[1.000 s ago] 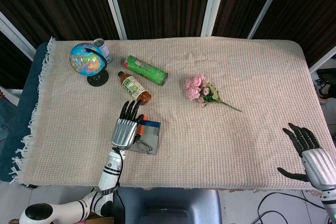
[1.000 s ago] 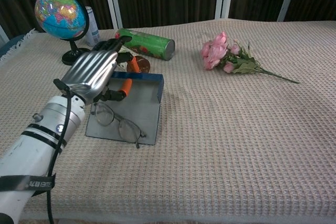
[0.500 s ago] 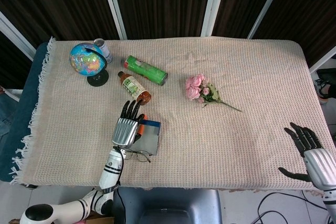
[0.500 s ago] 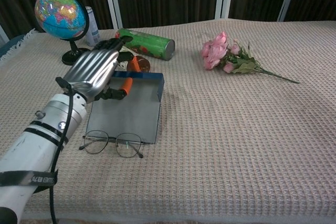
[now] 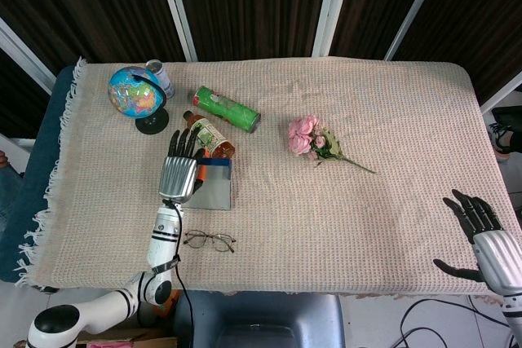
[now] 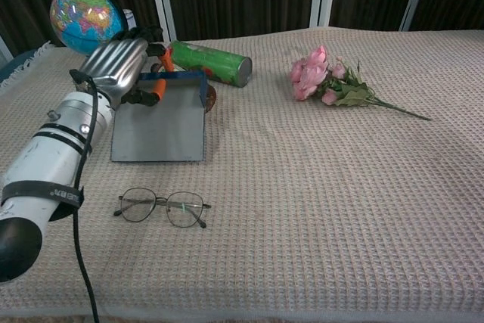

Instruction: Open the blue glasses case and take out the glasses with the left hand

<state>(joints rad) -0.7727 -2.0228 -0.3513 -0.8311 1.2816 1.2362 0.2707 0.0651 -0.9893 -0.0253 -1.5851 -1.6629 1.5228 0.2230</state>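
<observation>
Beige woven cloth covers a table [image 5: 391, 120] set against dark panels with white frames. Near the front left of the cloth lie the glasses [image 5: 209, 240] [image 6: 162, 207], thin wire frames resting flat, apart from everything else. Just behind them, toward the back of the table, the blue glasses case [image 5: 211, 184] [image 6: 159, 125] is open, its grey inner face showing and its blue edge raised at the far side. The left hand [image 5: 179, 173] [image 6: 119, 68] grips the far left part of the case, silver back upward, dark fingers curled over the raised edge with orange pads showing against it. A brown bottle [image 5: 209, 136] lies on its side just past the case, and a green can [image 5: 226, 108] [image 6: 209, 63] lies on its side behind that. At the back left stands a small globe [image 5: 134, 92] [image 6: 77, 9] on a black base, with a pale can [image 5: 160, 76] just behind it. A bunch of pink flowers [image 5: 313, 139] [image 6: 327, 79] lies near the middle, well apart from the case. The right hand [image 5: 481, 234] rests at the front right corner, holding nothing, fingers spread.
</observation>
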